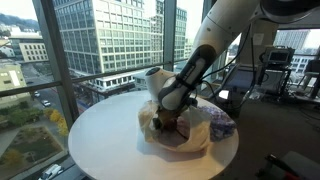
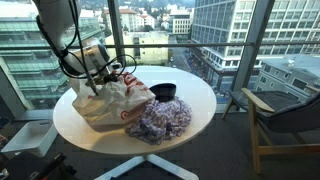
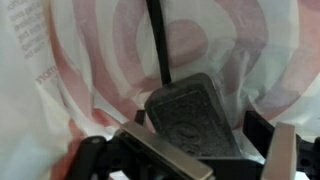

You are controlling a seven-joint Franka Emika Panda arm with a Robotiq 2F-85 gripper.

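Hovers low, pincer [image 2: 101, 72] spread wide inside the crumpled plastic bag [image 2: 108, 102], slumped limp on the counter [image 2: 203, 98] beside patterned cloth [image 2: 160, 118].

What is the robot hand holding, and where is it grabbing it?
Nothing. The gripper is open inside the white bag. Its fingers stand apart from the dark flat thing between them.

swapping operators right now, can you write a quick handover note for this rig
gripper: jaws open, empty, low inside the bag.
things: bag on the table, beside a patterned cloth and a black bowl. A dark flat case with a strap lies in the bag, between the jaws in the wrist view.
done: jaws lined up around the case.
left: no grip yet; case not lifted.
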